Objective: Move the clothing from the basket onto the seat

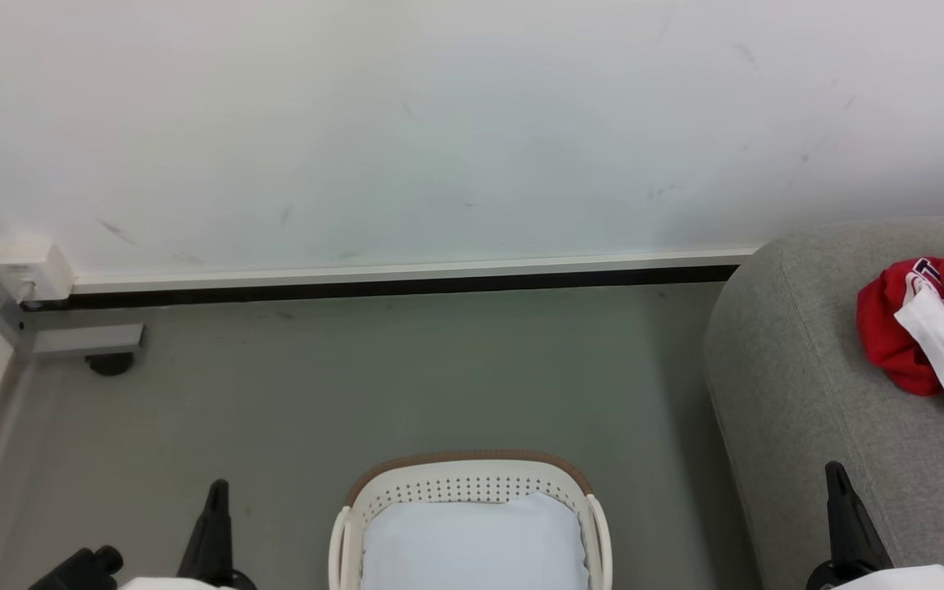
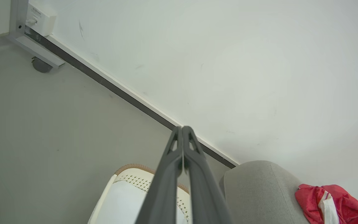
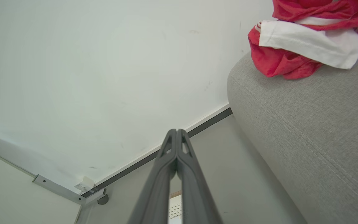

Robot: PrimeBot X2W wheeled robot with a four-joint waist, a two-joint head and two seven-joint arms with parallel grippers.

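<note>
Clothing [image 1: 923, 328] heaped on seat [image 1: 800, 385], frame right; basket [image 1: 472, 485] bottom centre looks emptied. Left gripper [image 2: 182, 128], right gripper [image 3: 177, 130] pinched shut, empty: likely finished, nothing left to fetch.

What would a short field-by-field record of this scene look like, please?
clothing: bright red and white fabric garment, bunched on the seat
seat: large light grey upholstered seat, to the right of the basket
basket: oval cream-white perforated plastic basket with brown rim, on the floor; pale flat lining inside, no red fabric visible
left gripper: shut, empty
right gripper: shut, empty
</note>
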